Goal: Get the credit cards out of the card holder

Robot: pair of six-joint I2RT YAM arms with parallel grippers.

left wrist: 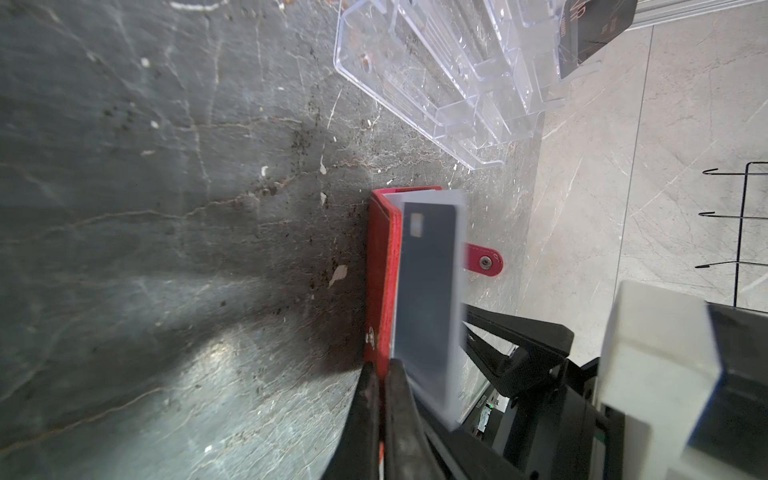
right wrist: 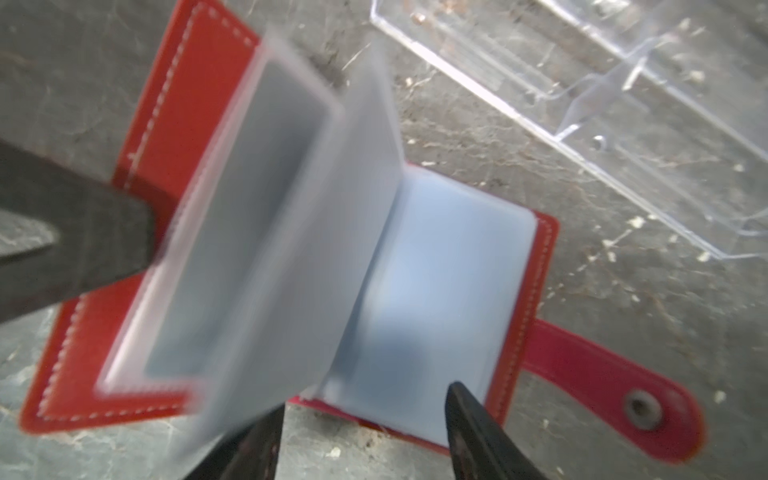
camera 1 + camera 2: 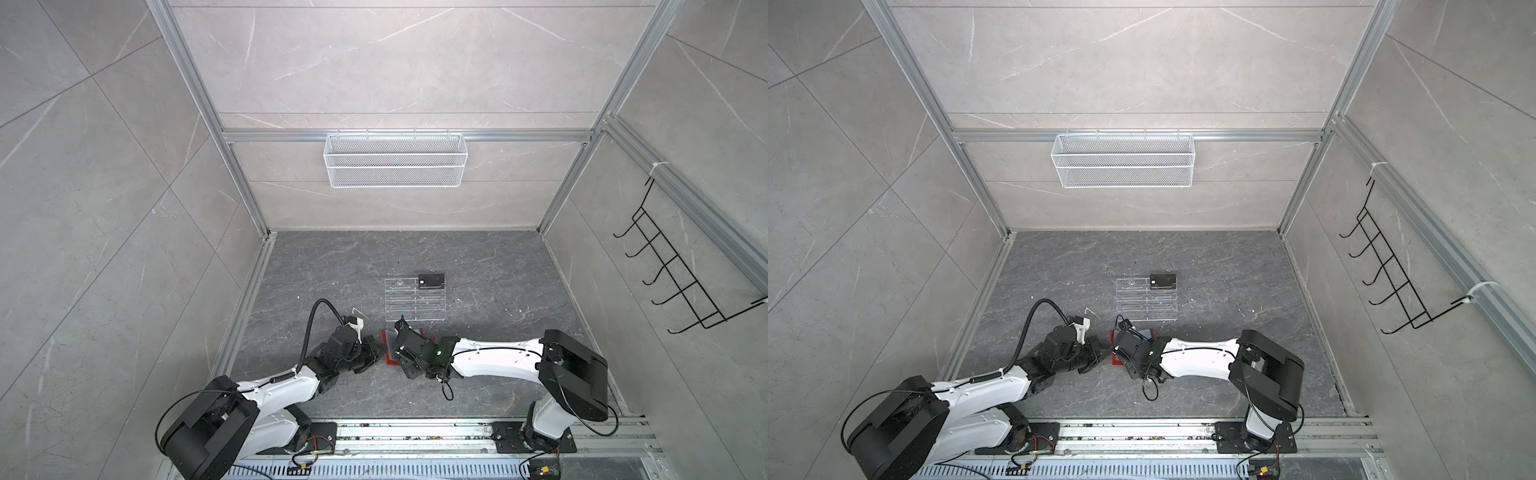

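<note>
The red card holder (image 3: pixel 390 360) (image 3: pixel 1116 361) lies open on the dark table between the two arms. My left gripper (image 1: pixel 381 368) (image 3: pixel 376 353) is shut on the edge of its red cover (image 1: pixel 380 270). A clear sleeve stands up from the spine with a dark grey credit card (image 1: pixel 428 282) (image 2: pixel 249 216) inside it. My right gripper (image 2: pixel 361 399) (image 3: pixel 401 332) hovers open over the near edge of the holder (image 2: pixel 166 137), nothing between its fingers. Another black credit card (image 3: pixel 431 281) (image 3: pixel 1163 280) stands in the acrylic rack.
A transparent tiered acrylic rack (image 3: pixel 415 303) (image 2: pixel 602 124) sits just behind the holder. The holder's snap strap (image 2: pixel 615 390) sticks out to one side. A white wire basket (image 3: pixel 395 160) hangs on the back wall and a black hook rack (image 3: pixel 681 274) on the right wall.
</note>
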